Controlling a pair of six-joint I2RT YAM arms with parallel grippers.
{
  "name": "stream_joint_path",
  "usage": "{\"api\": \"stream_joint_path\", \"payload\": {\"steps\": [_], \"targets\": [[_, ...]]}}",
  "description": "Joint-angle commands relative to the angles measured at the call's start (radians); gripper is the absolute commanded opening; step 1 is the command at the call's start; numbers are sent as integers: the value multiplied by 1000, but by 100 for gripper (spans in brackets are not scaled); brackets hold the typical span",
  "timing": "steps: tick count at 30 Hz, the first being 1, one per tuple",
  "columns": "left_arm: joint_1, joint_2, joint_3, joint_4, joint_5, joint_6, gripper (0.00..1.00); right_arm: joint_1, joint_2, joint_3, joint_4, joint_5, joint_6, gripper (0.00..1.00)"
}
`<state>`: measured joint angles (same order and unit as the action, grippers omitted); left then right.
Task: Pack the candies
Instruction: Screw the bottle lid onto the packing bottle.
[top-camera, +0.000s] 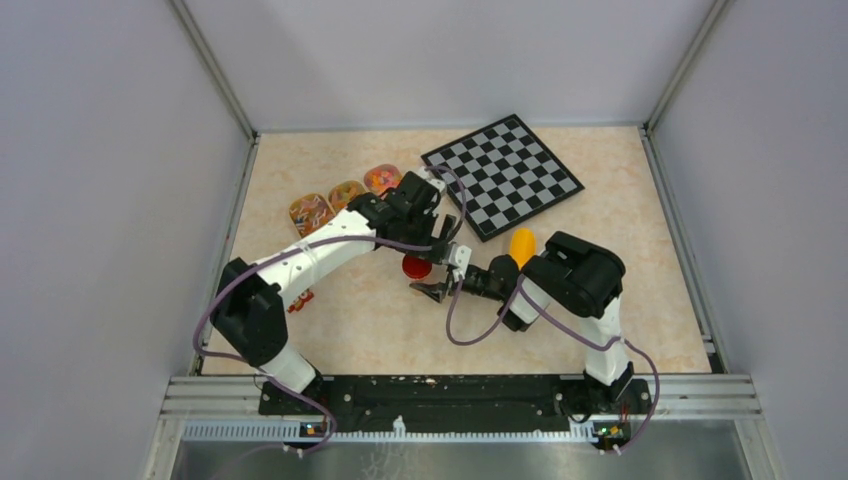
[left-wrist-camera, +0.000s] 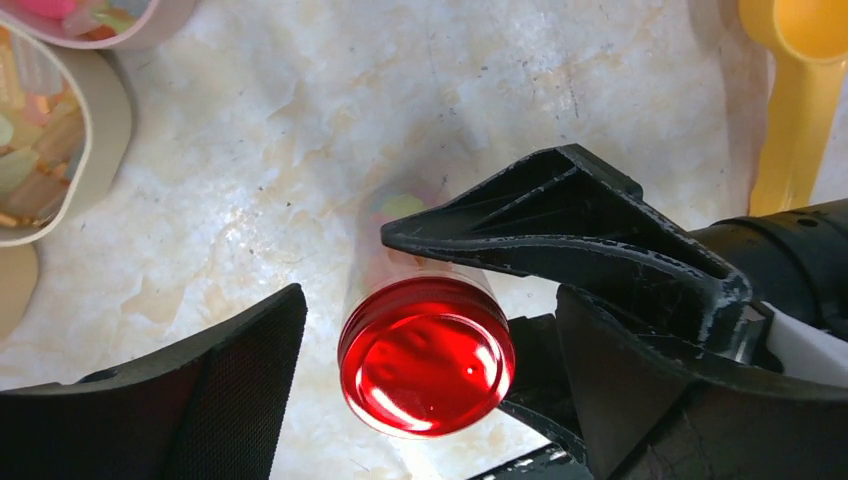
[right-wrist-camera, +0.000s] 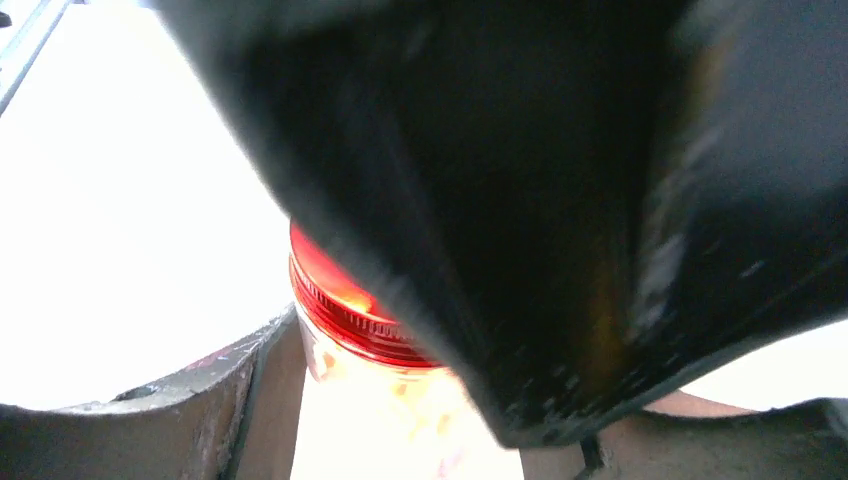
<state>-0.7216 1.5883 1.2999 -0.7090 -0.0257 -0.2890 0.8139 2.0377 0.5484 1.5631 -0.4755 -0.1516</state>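
The candies (top-camera: 346, 193) lie in three small oval trays at the back left; more than one shows in the left wrist view (left-wrist-camera: 45, 150). A small clear jar with a red lid (left-wrist-camera: 427, 340) stands at mid-table (top-camera: 417, 266) with a few candies inside it (right-wrist-camera: 430, 400). My right gripper (top-camera: 438, 286) is shut on the jar's clear body from the right; its fingers (right-wrist-camera: 200, 410) press the glass below the lid. My left gripper (left-wrist-camera: 430, 305) hangs over the jar, open, its pads (left-wrist-camera: 220, 390) on either side of the lid with gaps.
A yellow-orange scoop (top-camera: 522, 245) lies just right of the jar, also in the left wrist view (left-wrist-camera: 800, 90). A chessboard (top-camera: 500, 175) lies at the back right. A small red-orange thing (top-camera: 301, 298) sits by the left arm. Grey walls enclose the table.
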Motion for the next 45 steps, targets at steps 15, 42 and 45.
{"api": "stream_joint_path", "payload": {"steps": [15, 42, 45], "targets": [[35, -145, 126, -309, -261, -870, 92, 8, 51, -18, 158, -34, -22, 45], [34, 89, 222, -512, -85, -1202, 82, 10, 62, -17, 158, -46, -31, 44], [34, 106, 233, -505, -81, -1194, 86, 10, 66, -12, 157, -51, -29, 44]]}}
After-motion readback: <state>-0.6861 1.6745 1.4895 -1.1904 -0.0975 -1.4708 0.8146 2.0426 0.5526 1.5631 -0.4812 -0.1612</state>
